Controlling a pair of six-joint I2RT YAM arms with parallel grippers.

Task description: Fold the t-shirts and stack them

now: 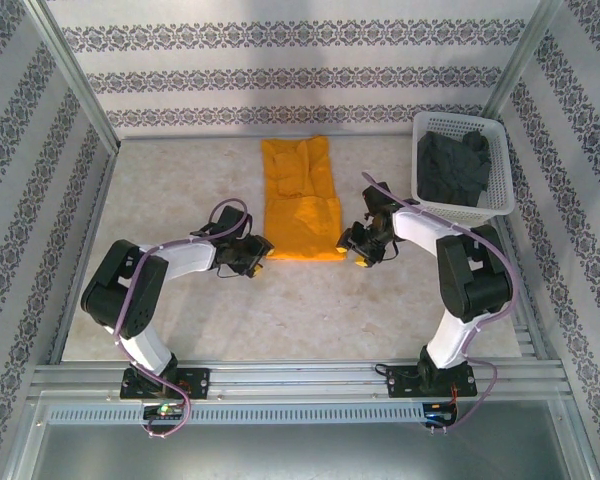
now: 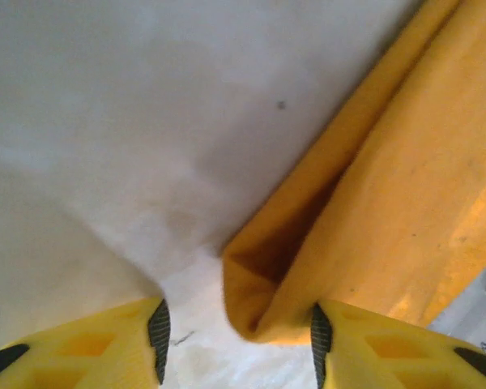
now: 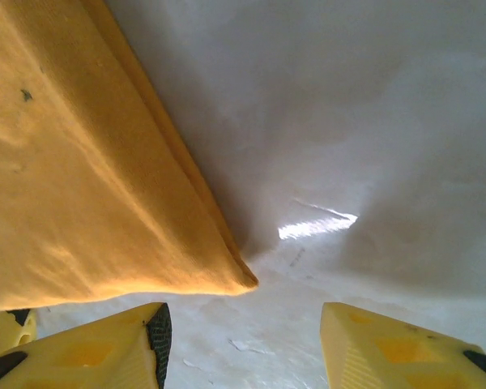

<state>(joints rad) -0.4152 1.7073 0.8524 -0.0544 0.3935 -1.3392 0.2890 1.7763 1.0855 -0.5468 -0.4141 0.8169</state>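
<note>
Orange t-shirt [image 1: 300, 200] lengthwise, near-to-far

Top view high, facing down, wrist views close, all sharing orange t-shirt [image 1: 300, 200]

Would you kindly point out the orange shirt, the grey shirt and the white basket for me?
orange shirt [image 1: 302, 205]: top view, middle of the folded cloth.
grey shirt [image 1: 452, 165]: top view, bunched cloth inside the basket.
white basket [image 1: 501, 170]: top view, its right lattice wall.
</note>
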